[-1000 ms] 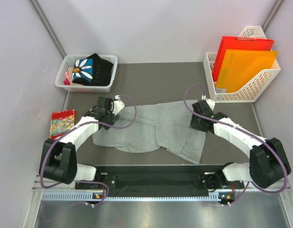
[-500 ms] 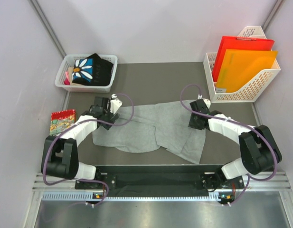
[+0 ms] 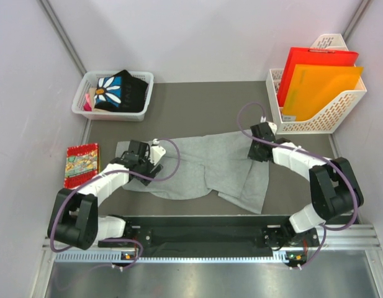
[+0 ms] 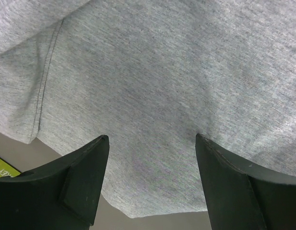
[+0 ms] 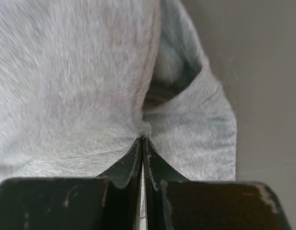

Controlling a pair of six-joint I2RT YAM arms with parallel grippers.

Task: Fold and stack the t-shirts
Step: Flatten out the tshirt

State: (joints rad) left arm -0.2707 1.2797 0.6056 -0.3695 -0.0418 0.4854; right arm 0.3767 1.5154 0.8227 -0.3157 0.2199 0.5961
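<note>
The grey tee (image 3: 203,167) lies spread and rumpled in the middle of the table (image 3: 197,105), between the 2 arms; the black tee (image 3: 124,90) sits bundled in the basket (image 3: 78,105) at the far left corner. The right gripper (image 5: 143,140) is closed, its 2 fingers pinching a small pucker of the grey tee near its far right edge. The left gripper (image 4: 151,143) is spread wide over the grey tee's left part, near a hem, holding nothing; a packet (image 3: 81,162) lies just left of that tee; a rack (image 3: 315,121) with 2 folders stands at the far right.
</note>
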